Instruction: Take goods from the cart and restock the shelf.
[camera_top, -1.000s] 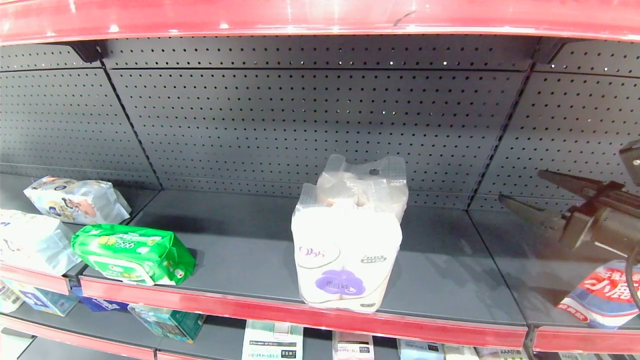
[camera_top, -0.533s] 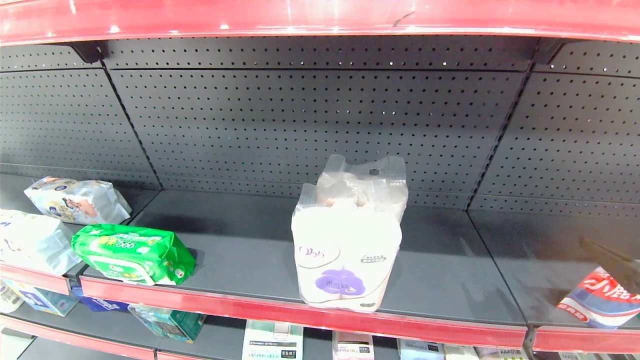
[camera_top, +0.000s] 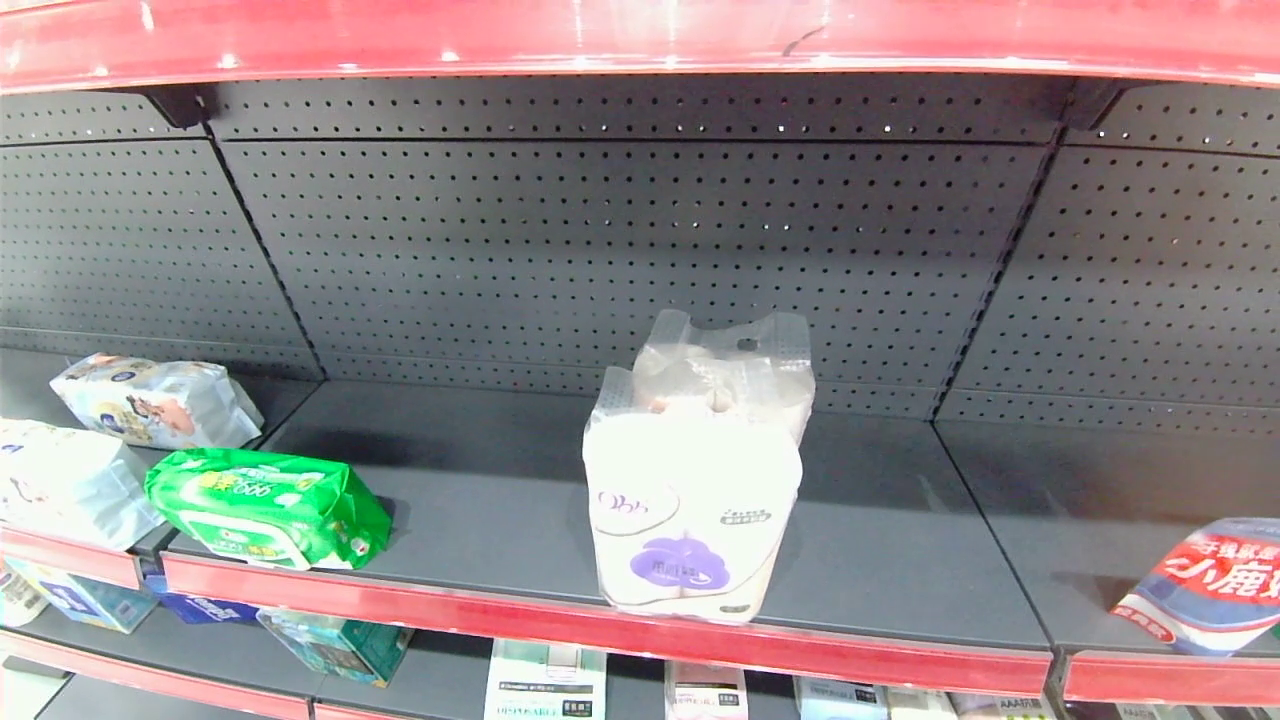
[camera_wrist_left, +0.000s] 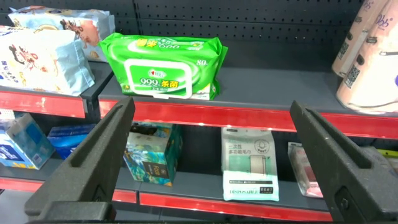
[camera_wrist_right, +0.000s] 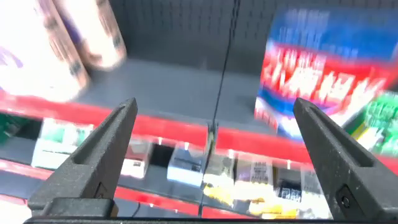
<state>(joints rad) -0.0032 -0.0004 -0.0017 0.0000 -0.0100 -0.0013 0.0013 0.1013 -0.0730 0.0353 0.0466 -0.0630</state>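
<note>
The toilet-roll pack (camera_top: 695, 480) stands upright at the front edge of the shelf (camera_top: 880, 560). The next item from the cart would likely suit the stretch of shelf to its right, set down well apart so the pack isn't toppled. Left of the pack, facing the green wipes pack (camera_wrist_left: 165, 65), the left gripper (camera_wrist_left: 212, 106) hangs spread, holding nothing. Right of the pack, before the red-and-blue pack (camera_wrist_right: 326, 74), the right gripper (camera_wrist_right: 214, 104) is likewise spread.

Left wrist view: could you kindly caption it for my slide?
Open left tool facing a green wipes pack lying near the shelf's red front edge.
</note>
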